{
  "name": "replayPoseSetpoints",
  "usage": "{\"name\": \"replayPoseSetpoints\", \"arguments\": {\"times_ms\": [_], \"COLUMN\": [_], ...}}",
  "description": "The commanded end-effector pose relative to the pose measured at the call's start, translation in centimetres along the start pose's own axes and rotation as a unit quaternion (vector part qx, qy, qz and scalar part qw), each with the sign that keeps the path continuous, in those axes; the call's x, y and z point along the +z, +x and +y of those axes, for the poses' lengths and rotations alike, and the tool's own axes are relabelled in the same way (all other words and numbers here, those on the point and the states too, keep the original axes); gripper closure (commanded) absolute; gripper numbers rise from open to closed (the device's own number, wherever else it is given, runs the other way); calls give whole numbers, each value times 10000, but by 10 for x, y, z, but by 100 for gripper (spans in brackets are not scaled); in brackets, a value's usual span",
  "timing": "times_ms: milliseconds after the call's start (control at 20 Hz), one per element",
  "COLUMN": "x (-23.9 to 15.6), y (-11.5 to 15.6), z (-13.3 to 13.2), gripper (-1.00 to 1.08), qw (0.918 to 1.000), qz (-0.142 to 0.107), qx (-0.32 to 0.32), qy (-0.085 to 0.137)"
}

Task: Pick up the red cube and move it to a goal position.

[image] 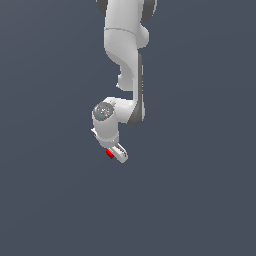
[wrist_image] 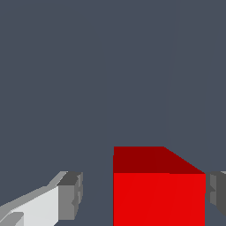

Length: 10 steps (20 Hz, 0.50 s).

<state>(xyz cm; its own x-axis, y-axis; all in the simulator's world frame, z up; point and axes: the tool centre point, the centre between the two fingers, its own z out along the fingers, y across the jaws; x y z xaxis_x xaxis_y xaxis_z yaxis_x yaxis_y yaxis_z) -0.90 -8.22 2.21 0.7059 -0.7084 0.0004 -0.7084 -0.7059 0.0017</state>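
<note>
The red cube (image: 109,154) is small and bright, and only a sliver of it shows beside the white gripper (image: 116,153) in the exterior view. In the wrist view the red cube (wrist_image: 159,194) is between the two fingers. My gripper (wrist_image: 144,194) is open around it: one grey finger pad (wrist_image: 217,194) sits right at the cube's side, while the other pad (wrist_image: 71,196) stands a clear gap away. The goal position shows in neither view.
The white arm (image: 125,55) comes down from the top of the exterior view. A plain dark grey surface (image: 200,200) lies all around.
</note>
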Motion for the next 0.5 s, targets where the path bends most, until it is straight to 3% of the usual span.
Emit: {"name": "replayPoseSetpoints", "arguments": {"times_ms": [0, 50, 450], "x": [2, 2, 2], "y": [0, 0, 0], "z": [1, 1, 1], "gripper": [-92, 108, 108], "qw": [10000, 10000, 10000], "qz": [1, 1, 1], "qx": [56, 56, 56], "qy": [5, 5, 5]}}
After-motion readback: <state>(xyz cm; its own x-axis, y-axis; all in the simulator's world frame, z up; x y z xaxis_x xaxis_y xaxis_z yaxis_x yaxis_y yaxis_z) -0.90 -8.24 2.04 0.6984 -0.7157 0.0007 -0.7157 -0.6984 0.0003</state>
